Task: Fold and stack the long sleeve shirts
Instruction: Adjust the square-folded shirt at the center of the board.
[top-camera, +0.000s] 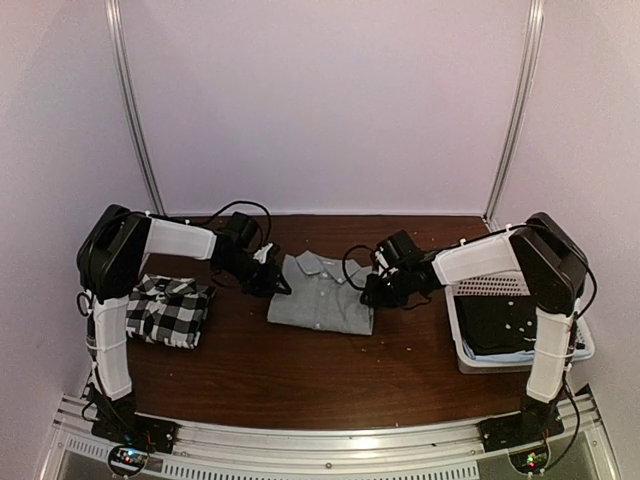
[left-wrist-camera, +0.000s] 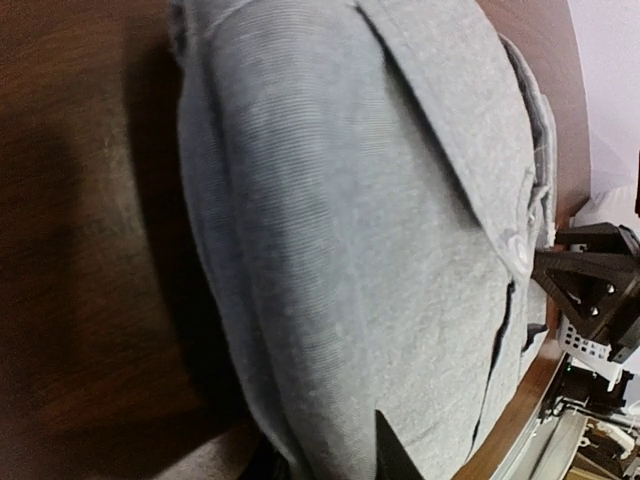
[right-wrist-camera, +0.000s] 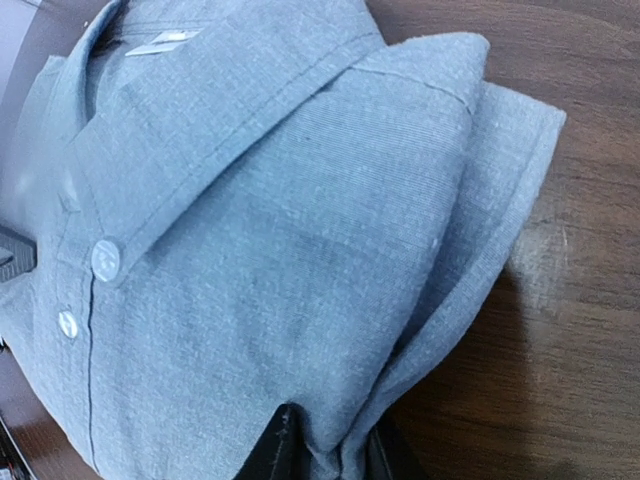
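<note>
The grey shirt (top-camera: 322, 292) was seen folded into a rectangle at the middle of the table (top-camera: 300, 380), with its collar toward the far side. Its right edge was about to be pinched by the right gripper (top-camera: 373, 294) — a fold of cloth lay between the two dark fingers (right-wrist-camera: 272, 452), which were still closing. The left gripper (top-camera: 278, 284) was placed against the shirt's left edge. Both fingertips were shown with a fold of the cloth between them, but its grip could not be told. The checked shirt (top-camera: 170, 310) was laid folded at the left — well apart.
</note>
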